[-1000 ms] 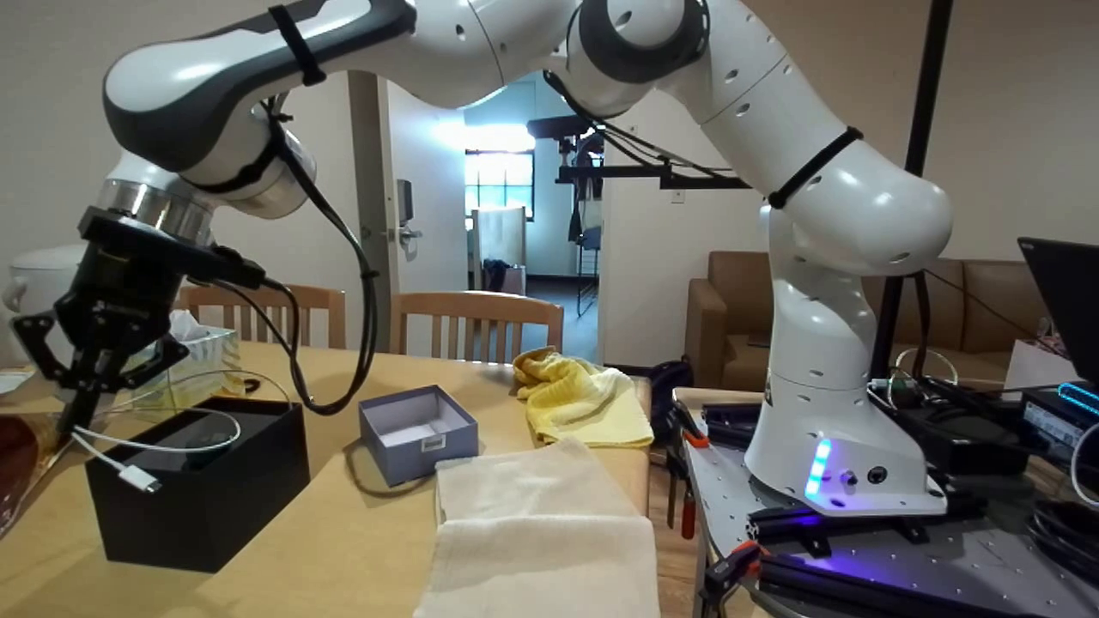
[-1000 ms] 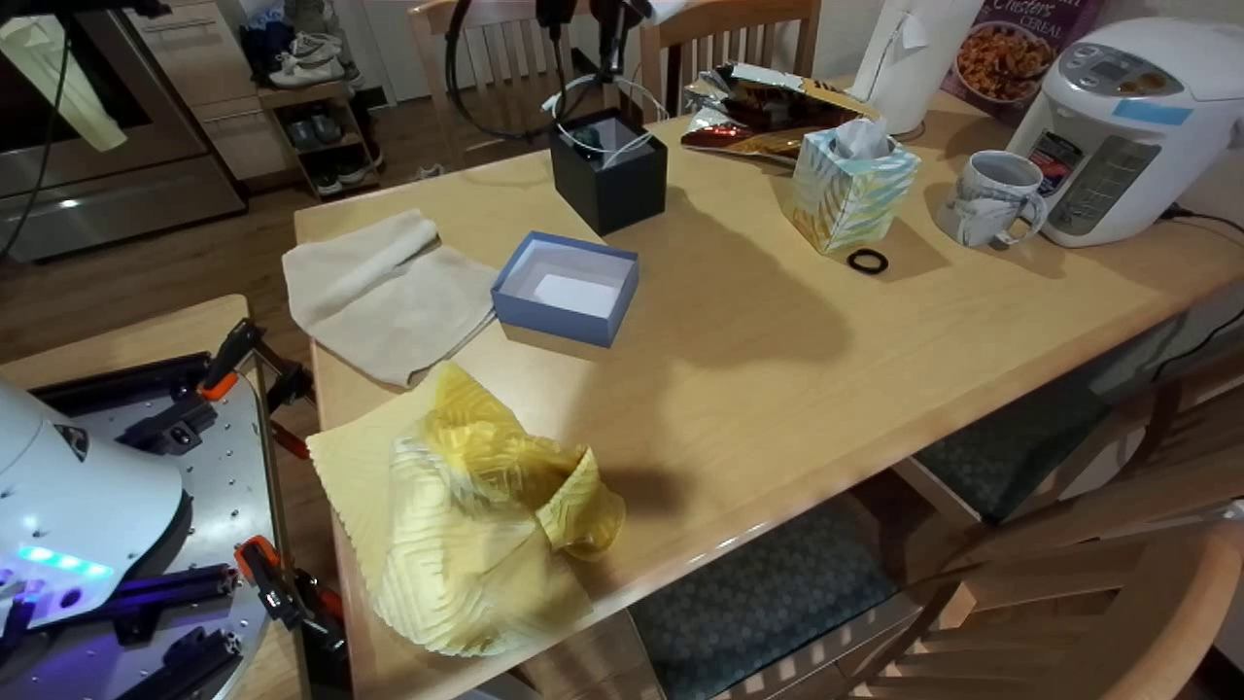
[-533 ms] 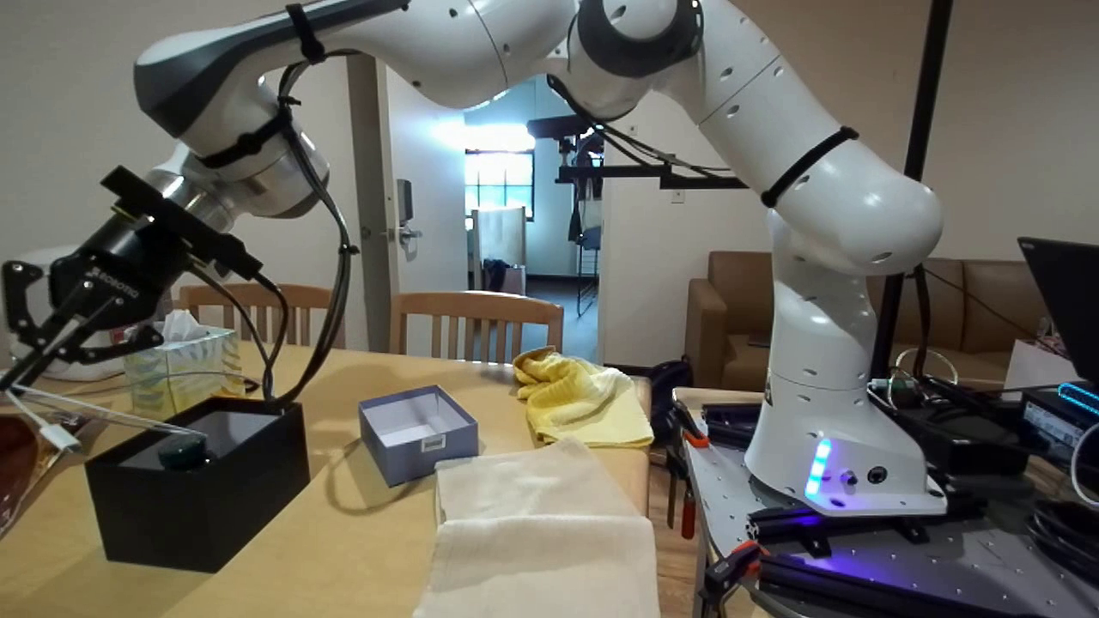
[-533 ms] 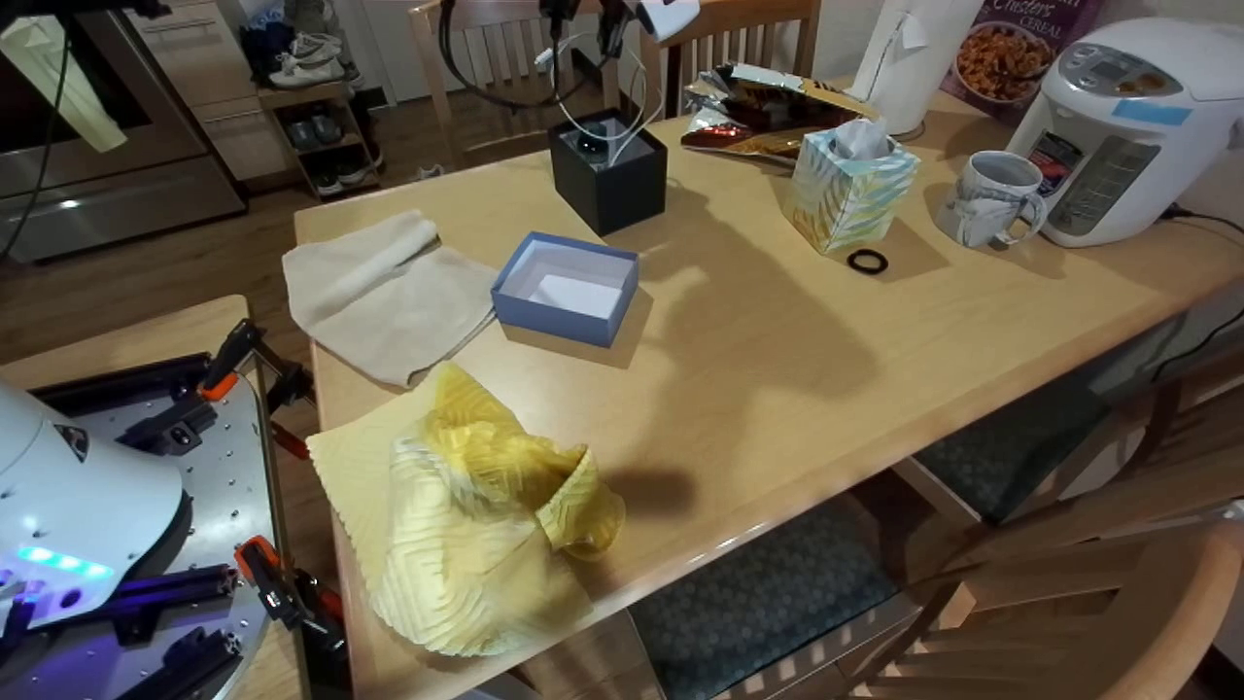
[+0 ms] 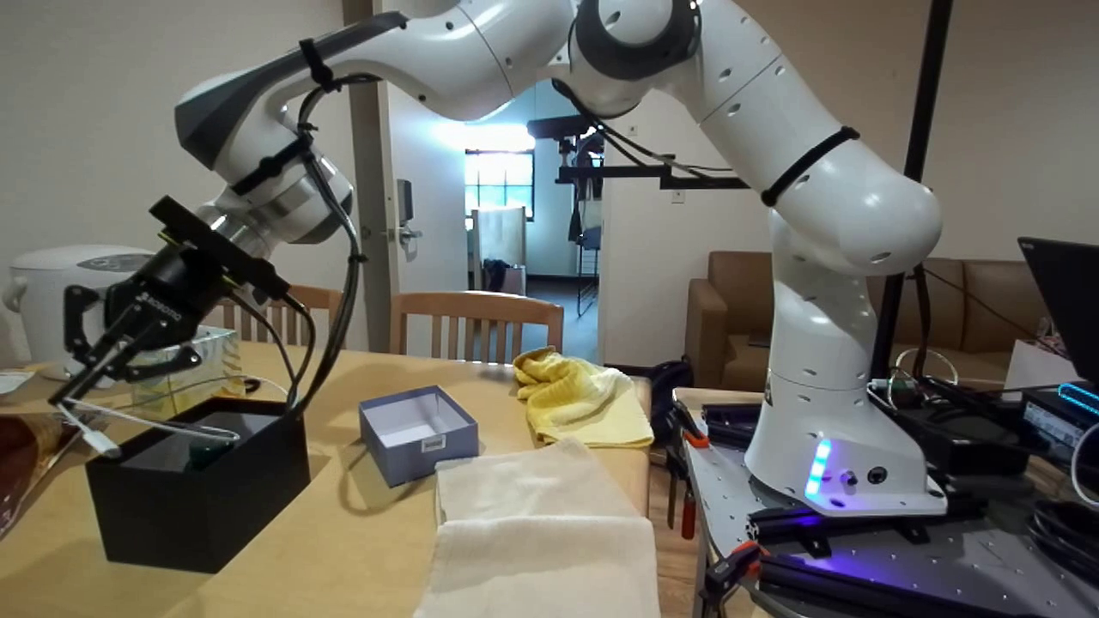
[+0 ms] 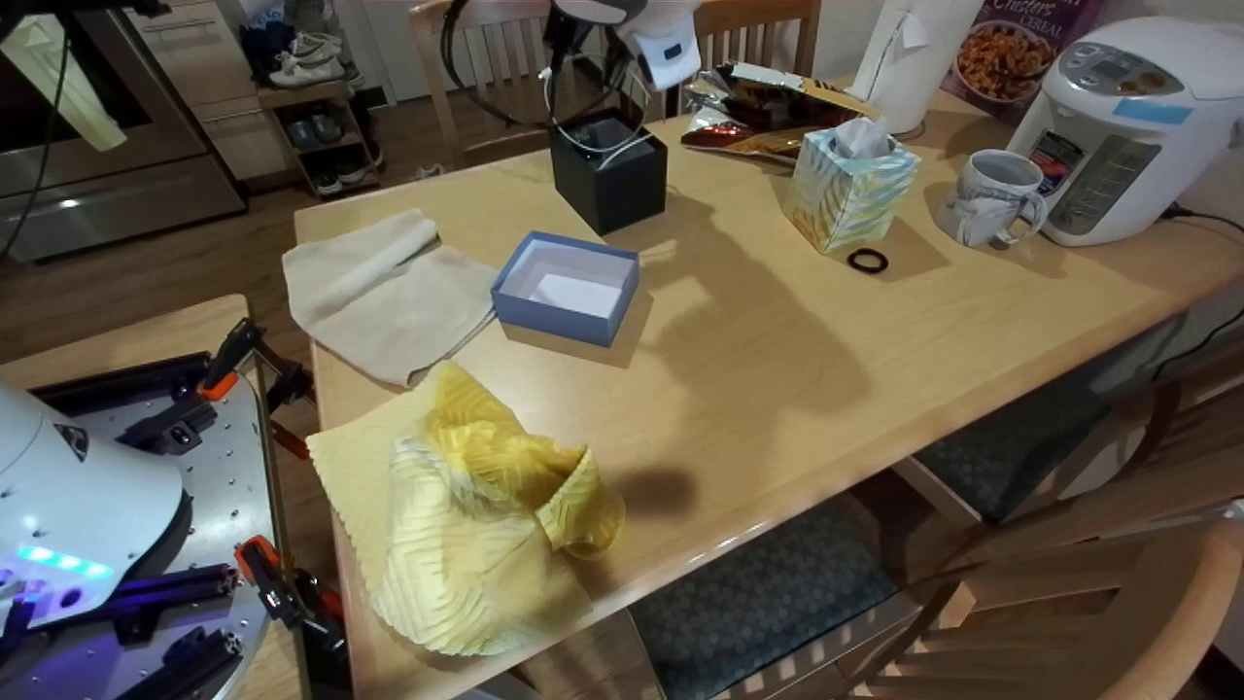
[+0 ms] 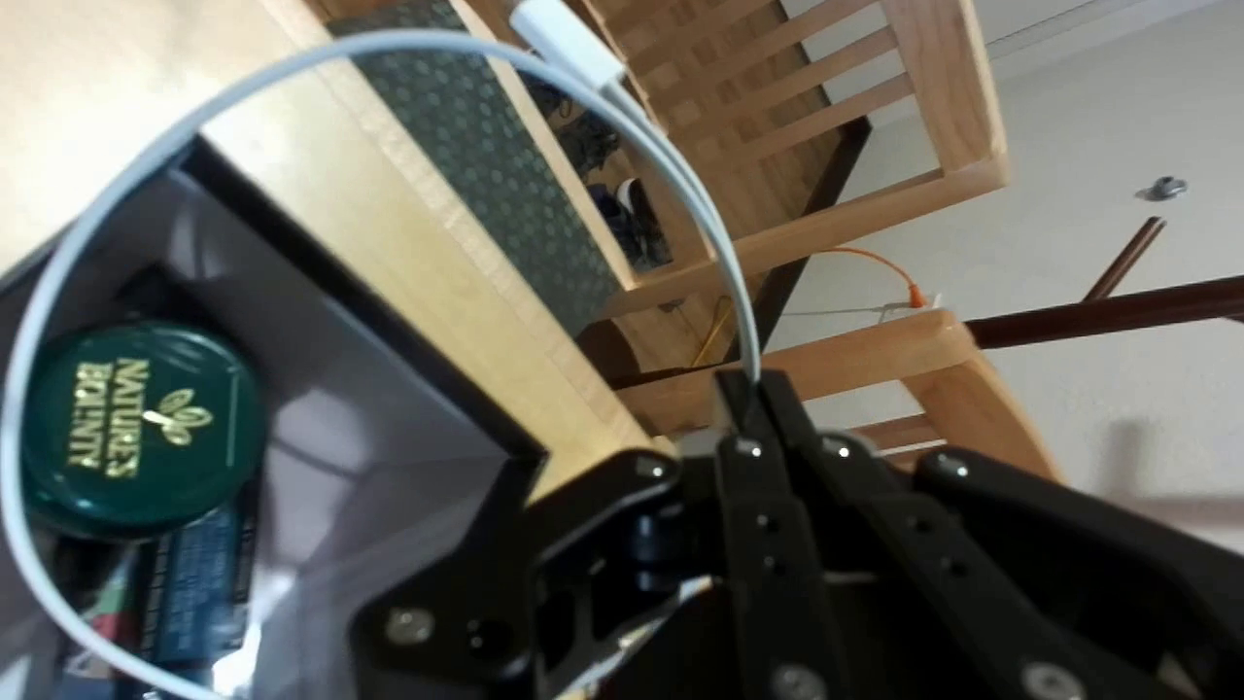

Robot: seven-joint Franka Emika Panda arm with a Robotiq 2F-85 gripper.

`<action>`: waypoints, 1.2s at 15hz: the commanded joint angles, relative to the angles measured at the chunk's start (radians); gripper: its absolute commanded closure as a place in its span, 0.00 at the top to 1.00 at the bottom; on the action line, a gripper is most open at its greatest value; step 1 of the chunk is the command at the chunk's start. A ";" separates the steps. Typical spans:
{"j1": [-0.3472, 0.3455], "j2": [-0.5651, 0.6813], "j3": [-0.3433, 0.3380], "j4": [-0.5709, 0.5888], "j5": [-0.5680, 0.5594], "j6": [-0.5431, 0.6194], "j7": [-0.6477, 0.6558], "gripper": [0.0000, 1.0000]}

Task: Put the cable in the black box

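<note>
The black box (image 5: 197, 524) stands open on the table and also shows in an exterior view (image 6: 617, 190). My gripper (image 7: 753, 394) is shut on the cable (image 7: 573, 44), a thin white cord pinched at the fingertips. In an exterior view the gripper (image 5: 62, 398) is tilted, just above and beyond the box's far-left end. The cable's small plug end (image 5: 101, 444) hangs free by the rim. The cable's loop spreads over the box opening; how deep it reaches is unclear. In the wrist view the box's inner wall (image 7: 389, 389) shows, with a green-lidded jar (image 7: 146, 428) inside.
A smaller grey-blue box (image 6: 554, 319) stands beside the black box. A beige cloth (image 6: 389, 301) and a yellow cloth (image 6: 486, 544) lie nearby. A tissue box (image 6: 850, 199), foil bag (image 6: 748, 136), mug (image 6: 986, 209) and water boiler (image 6: 1118, 146) stand farther along.
My gripper first swung left and tilted away from pointing down. It has since come back right and a little lower, still holding the cable. The loop has sunk closer to the box opening.
</note>
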State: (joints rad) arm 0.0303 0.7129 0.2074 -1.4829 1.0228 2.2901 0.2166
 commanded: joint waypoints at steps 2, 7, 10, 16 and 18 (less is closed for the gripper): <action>0.083 -0.040 -0.124 -0.096 -0.136 -0.015 0.158 0.01; 0.123 -0.034 -0.169 -0.109 -0.290 -0.045 0.273 0.01; 0.130 -0.033 -0.171 -0.102 -0.352 -0.057 0.319 0.01; 0.147 -0.034 -0.177 -0.099 -0.436 -0.045 0.406 0.53; 0.144 -0.038 -0.172 -0.102 -0.461 -0.041 0.427 0.66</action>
State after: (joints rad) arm 0.1652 0.6992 0.0470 -1.5624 0.6158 2.2639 0.5837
